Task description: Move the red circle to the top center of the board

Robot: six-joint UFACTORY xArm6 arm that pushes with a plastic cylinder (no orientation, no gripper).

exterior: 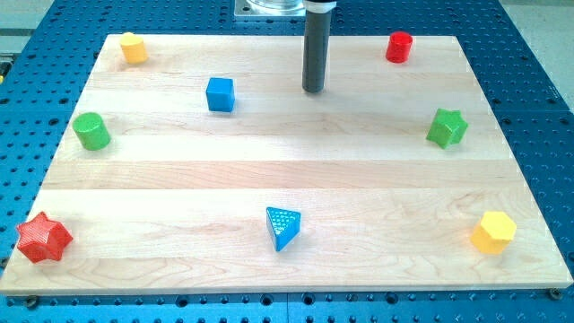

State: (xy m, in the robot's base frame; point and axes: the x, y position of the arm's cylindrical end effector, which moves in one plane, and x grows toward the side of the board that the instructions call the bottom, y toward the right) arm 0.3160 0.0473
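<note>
Hand: none fitted, so no spread or pinch state to report; my tip [313, 91] sits at top center of the tabletop [296, 170], touching no block.
Red circle [399, 47] stands near the top right corner, well apart from my tip, on the view's right (not at goal). The push looks not yet started; whole move is left: get round its right side, slide it left. Blue cube [220, 94] sits left of my tip.

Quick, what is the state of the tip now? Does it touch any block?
My tip: touching no block, at the board's top centre, between blue cube and red circle.
</note>
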